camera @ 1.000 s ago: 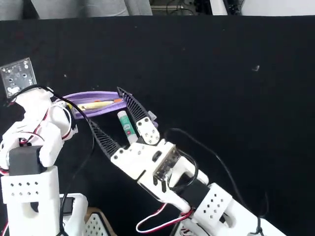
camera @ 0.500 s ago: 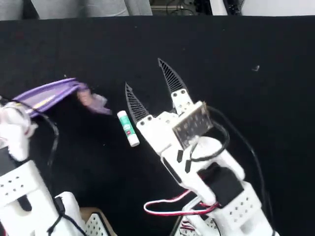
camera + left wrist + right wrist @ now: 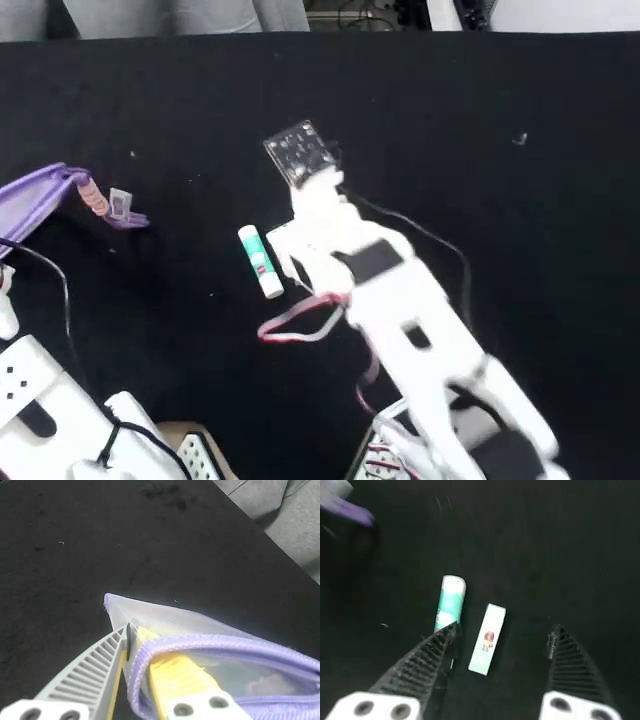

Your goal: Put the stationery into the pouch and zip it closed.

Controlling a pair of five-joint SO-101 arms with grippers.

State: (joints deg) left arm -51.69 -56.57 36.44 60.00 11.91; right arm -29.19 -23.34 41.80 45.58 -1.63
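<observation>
Purple pouch (image 3: 38,188) partly beyond the high view's left edge, likewise cropped in the left wrist view.

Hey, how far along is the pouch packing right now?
Done: nothing sure; what the clear purple-zipped pouch holds is hard to read. In hand: the left gripper pinches the pouch's open edge, and the open right gripper hangs over the white-and-green glue stick and small white-and-green box on the black table. Remaining: both items go in, then zipping.
</observation>
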